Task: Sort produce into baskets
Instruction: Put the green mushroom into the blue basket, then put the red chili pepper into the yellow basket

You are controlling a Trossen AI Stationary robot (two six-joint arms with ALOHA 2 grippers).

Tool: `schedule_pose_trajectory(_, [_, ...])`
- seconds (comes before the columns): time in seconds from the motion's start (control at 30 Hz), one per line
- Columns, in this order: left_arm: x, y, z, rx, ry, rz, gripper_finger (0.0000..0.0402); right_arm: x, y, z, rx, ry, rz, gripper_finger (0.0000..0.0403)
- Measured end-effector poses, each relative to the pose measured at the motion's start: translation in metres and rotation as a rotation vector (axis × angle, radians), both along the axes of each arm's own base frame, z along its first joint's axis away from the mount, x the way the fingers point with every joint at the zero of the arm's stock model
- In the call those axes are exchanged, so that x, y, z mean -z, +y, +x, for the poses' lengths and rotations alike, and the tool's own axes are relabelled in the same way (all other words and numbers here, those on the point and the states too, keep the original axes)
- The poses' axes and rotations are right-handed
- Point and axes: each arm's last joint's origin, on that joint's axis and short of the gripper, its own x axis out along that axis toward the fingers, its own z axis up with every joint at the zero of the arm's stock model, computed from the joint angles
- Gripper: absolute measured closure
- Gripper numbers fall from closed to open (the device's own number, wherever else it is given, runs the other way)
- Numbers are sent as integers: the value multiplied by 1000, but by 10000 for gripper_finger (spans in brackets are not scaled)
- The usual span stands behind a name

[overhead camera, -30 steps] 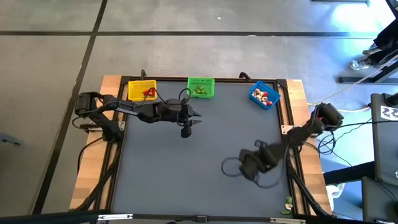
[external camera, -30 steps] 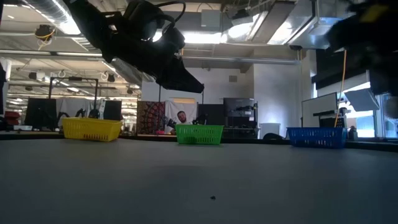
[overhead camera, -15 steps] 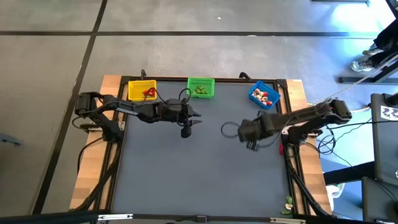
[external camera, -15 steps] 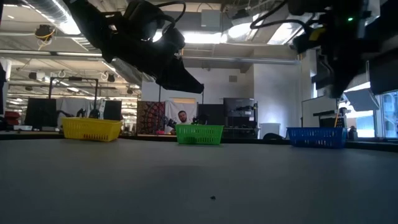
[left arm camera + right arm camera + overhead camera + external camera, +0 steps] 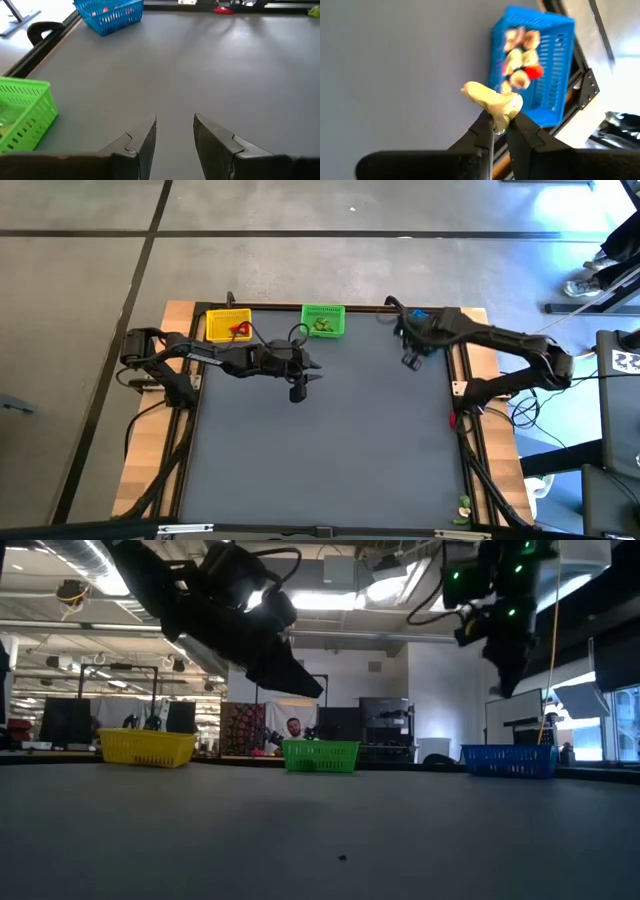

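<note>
Right gripper [image 5: 501,131] is clamped on a cream piece [image 5: 492,101] right by the blue basket [image 5: 535,65]. Left gripper [image 5: 175,131] hangs near the green basket [image 5: 22,116], fingers apart and empty.

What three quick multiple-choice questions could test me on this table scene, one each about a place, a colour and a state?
1. Where does the green basket stand?
A. Between the yellow basket and the blue basket
B. At the near edge of the table
C. Stacked on the yellow basket

2. What colour is the piece held by the right gripper?
A. Bright red
B. Pale cream
C. Dark green

3. How do the jaws of the left gripper stand?
A. Shut on a red piece
B. Shut on a basket rim
C. Apart, with nothing between them

Answers:
1. A, the low view shows the three baskets in one row with green in the middle.
2. B, the right wrist view shows a pale cream piece pinched at the jaw tips.
3. C, the left wrist view shows bare table through the gap.
</note>
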Motion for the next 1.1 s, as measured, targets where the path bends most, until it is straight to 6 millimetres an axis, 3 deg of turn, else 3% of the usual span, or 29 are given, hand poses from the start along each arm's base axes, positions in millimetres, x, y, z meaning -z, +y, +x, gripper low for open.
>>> schedule_pose_trajectory(0.23, [1, 0, 0, -3, 5, -5, 274, 4, -59, -16, 152, -134, 19, 368])
schedule_pose_trajectory(0.47, [0, 0, 0, 0, 4, 0, 274, 20, -94, -28, 229, -127, 43, 367])
schedule_pose_trajectory(0.6, [1, 0, 0, -4, 8, -9, 274, 28, -103, -28, 234, -117, 71, 344])
schedule_pose_trajectory(0.9, [2, -2, 0, 2, 15, -11, 274, 33, -107, -27, 211, -53, 37, 210])
schedule_pose_trajectory(1.1, [2, -2, -1, 4, 19, -8, 274, 28, -100, -31, 199, -88, 95, 181])
